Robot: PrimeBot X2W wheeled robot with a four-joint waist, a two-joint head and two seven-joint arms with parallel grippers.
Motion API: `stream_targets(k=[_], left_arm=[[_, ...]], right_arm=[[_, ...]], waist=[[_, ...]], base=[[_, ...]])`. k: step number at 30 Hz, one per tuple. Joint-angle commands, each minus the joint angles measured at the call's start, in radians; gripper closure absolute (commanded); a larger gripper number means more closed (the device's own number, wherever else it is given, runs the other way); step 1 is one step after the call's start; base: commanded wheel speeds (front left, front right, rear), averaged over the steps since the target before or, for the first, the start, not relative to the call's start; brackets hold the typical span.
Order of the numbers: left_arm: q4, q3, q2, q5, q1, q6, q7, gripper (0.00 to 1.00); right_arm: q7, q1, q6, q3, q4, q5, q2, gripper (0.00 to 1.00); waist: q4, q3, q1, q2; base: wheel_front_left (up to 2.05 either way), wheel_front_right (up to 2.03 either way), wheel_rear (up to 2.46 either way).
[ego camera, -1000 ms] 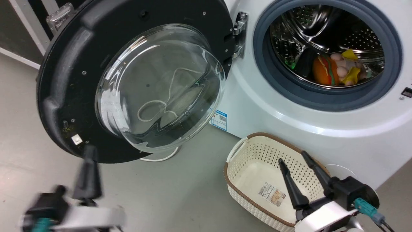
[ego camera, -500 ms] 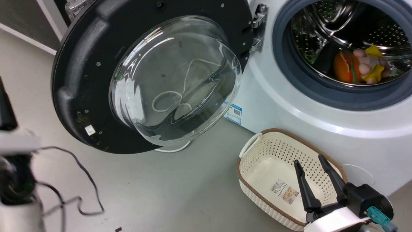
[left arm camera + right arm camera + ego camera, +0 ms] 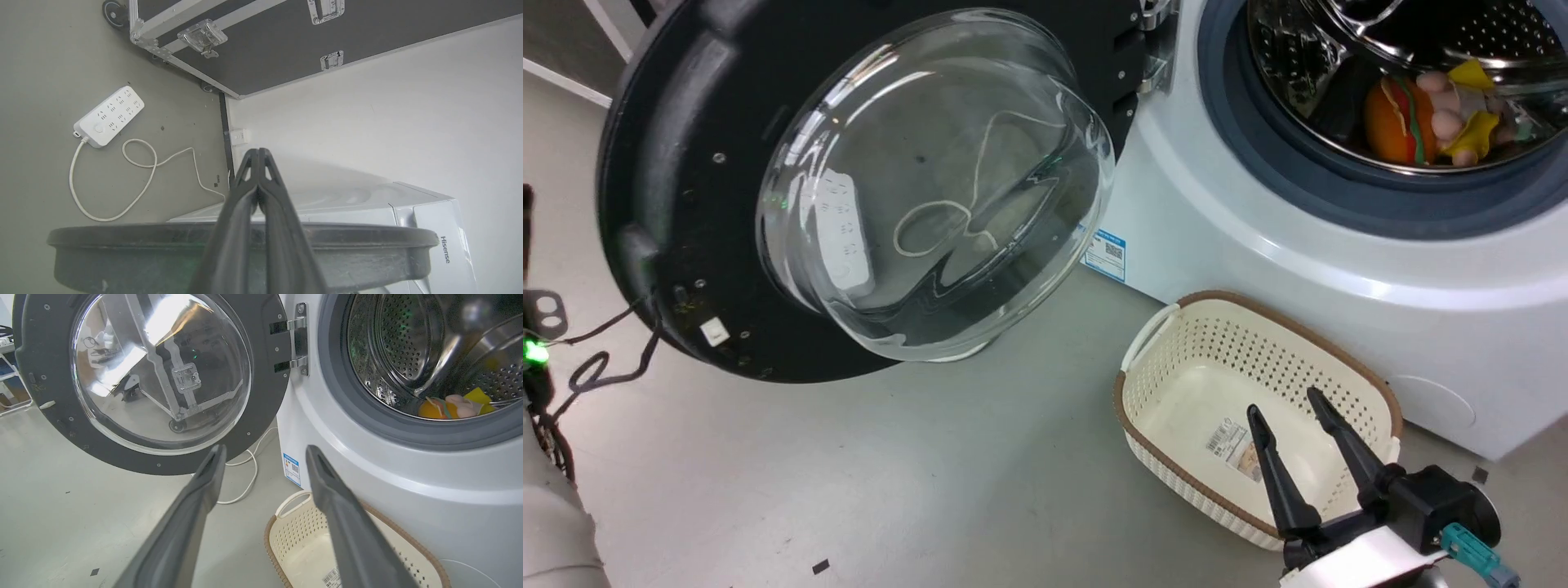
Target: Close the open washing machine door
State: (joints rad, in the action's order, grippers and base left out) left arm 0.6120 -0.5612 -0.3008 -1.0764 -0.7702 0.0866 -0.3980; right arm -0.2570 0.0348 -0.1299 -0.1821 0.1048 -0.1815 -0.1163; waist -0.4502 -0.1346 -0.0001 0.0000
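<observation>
Left of the drum mouth: the washing machine door (image 3: 670, 180) stands swung wide open on its metal hinge (image 3: 1156, 49), inner face towards the head camera.
Door look: a large round glossy black disc dotted with small screws; a bulging clear glass bowl (image 3: 931, 180) fills its centre, and a white power strip and looped cord show through the glass.
Washing machine (image 3: 1258, 269): white front-loader with a grey rubber ring around a perforated steel drum (image 3: 1298, 57); an orange, pink and yellow soft toy (image 3: 1413, 122) lies inside. A small blue sticker (image 3: 1105, 255) sits low on its front.
Left gripper (image 3: 258, 152): fingers pressed together, gripping nothing; in its wrist view they cross the door's black rim seen edge-on. Whether they touch it cannot be told.
Right gripper (image 3: 1282, 402): fingers spread apart and empty, above the cream perforated basket (image 3: 1168, 478) on the grey floor, in front of the machine.
Change from earlier: the whole head view has shifted, so the camera moved. A second ago the left gripper was a blur under the door's lower edge; now a pale forearm (image 3: 556, 523) and a dark cable (image 3: 596, 367) sit by the door's outer rim. The door remains wide open, and the right gripper remains over the basket.
</observation>
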Motion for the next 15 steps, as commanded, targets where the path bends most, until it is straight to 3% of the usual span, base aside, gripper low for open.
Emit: stream_targets(k=[1,12,15], left_arm=[[0.024,-0.001,0.008,-0.017,-0.021,0.006,-0.023,1.00],[0.055,0.057,0.026,-0.063,0.011,-0.023,-0.228,1.00],[0.031,0.074,0.034,-0.109,0.049,-0.058,-0.356,1.00]], right_arm=[[-0.005,0.015,-0.001,-0.007,-0.003,-0.006,-0.013,0.00],[-0.005,0.026,-0.001,-0.009,0.002,-0.012,-0.028,0.00],[-0.005,0.022,-0.001,-0.004,0.007,-0.011,-0.021,0.00]], waist=[[0.011,-0.010,0.0001,0.0000],[0.048,-0.011,0.0001,0.0000],[0.056,0.009,0.0001,0.0000]], base=[[0.00,0.00,0.00],[0.00,0.00,0.00],[0.00,0.00,0.00]])
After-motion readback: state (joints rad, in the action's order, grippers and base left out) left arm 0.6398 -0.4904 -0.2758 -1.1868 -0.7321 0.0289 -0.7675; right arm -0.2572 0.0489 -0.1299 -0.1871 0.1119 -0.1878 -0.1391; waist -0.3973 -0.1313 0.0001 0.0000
